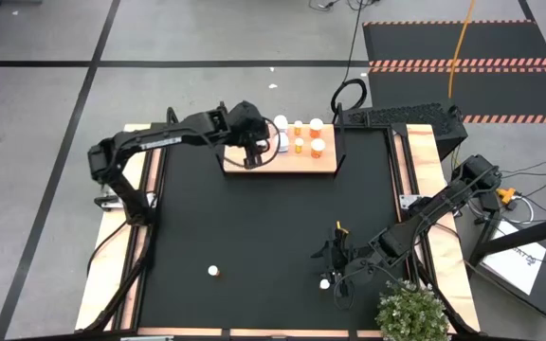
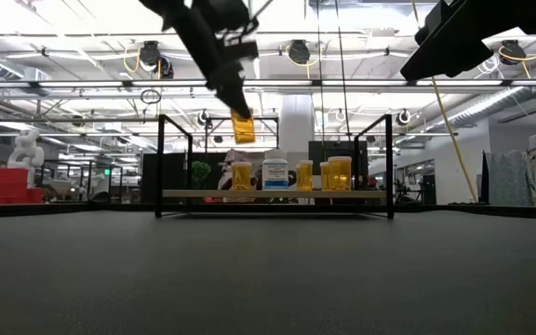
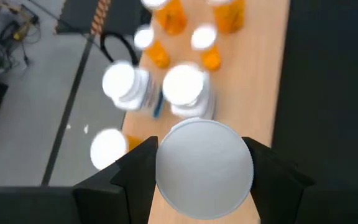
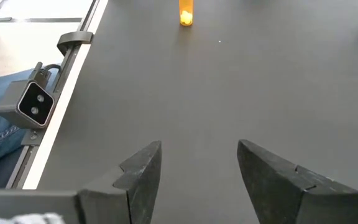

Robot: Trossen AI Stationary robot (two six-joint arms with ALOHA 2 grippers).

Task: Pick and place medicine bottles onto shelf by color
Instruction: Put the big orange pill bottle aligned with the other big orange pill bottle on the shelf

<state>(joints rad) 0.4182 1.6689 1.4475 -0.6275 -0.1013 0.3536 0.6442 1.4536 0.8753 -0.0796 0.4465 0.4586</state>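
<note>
Orange-bodied and white-capped, a medicine bottle (image 2: 242, 127) hangs clamped in the left pincer (image 3: 204, 171) above the left part of the shelf (image 1: 325, 165), upper centre of the high view — clear of the board in the low view. On the shelf stand several orange bottles (image 1: 317, 147) and two white bottles (image 2: 274, 173). The right pincer (image 4: 197, 168) hovers with jaws apart, empty, over the black desk (image 1: 254, 227) at lower right, near a bottle (image 1: 325, 282). Another bottle (image 1: 213, 271) stands at lower centre.
</note>
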